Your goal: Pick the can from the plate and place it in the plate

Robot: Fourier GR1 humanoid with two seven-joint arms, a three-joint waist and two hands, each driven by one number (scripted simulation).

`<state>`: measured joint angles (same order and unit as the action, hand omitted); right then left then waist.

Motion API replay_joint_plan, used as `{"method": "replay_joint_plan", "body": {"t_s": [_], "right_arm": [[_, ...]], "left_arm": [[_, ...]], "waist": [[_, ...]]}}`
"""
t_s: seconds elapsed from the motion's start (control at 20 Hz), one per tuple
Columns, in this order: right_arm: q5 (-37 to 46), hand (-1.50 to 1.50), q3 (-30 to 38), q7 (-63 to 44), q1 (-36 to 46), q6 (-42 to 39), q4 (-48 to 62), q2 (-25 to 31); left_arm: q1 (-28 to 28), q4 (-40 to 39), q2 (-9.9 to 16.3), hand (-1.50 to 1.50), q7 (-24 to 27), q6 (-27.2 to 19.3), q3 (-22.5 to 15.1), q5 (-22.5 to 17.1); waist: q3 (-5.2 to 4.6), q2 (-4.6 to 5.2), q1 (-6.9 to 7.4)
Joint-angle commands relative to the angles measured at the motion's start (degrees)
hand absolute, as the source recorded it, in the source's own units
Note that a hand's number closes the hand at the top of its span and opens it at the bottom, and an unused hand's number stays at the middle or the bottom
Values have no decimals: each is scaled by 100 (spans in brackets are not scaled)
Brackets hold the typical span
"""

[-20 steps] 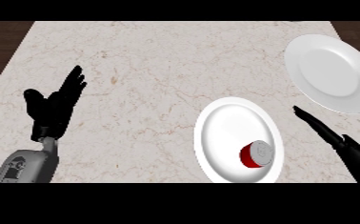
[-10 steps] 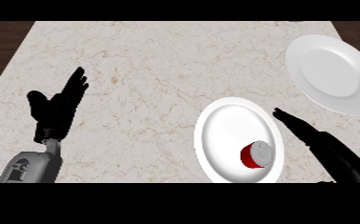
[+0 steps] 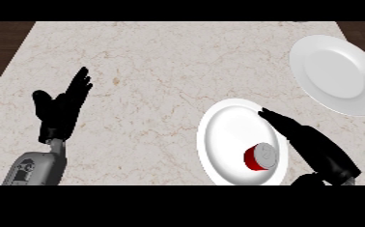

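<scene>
In the head view, the right hand (image 3: 308, 143) is coming in from the lower right of the frame with its fingers straight and released, grasping nothing. It is lying over the right edge of the near plate (image 3: 222, 134); whether it is touching the rim I cannot tell. The red can (image 3: 259, 157) is standing on this plate, just beside the hand. I am counting one can and two plates; the second plate (image 3: 332, 72) is at the upper right. The left hand (image 3: 61, 106) is resting open at the left, fingers up.

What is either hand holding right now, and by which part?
Nothing. The right hand reaches over the near plate with straight fingers beside the can; the left hand rests open.
</scene>
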<state>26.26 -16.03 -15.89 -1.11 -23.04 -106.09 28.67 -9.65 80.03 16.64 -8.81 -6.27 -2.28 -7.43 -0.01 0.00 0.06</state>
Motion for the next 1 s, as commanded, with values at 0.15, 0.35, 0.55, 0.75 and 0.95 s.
{"method": "replay_joint_plan", "body": {"t_s": [0.15,0.35,0.55,0.75,0.95], "right_arm": [[617,-150,-154,-245,587,-157,756,-688],[937,-150,111,234,427,-186,895,-768],[1110,-150,168,342,349,-418,915,-584],[1560,-150,-318,294,347,-328,1171,-960],[1396,150,-372,678,530,-810,1164,-828]], "left_arm": [[287,-110,8,0,364,367,297,66],[95,95,-265,0,12,237,316,284],[366,382,-203,0,-87,428,370,237],[-249,-382,-309,0,90,332,419,503],[-219,285,-193,0,-426,385,534,337]], "waist": [[1,3,17],[2,-1,-2],[2,-4,2],[1,2,-21],[3,-3,3]]}}
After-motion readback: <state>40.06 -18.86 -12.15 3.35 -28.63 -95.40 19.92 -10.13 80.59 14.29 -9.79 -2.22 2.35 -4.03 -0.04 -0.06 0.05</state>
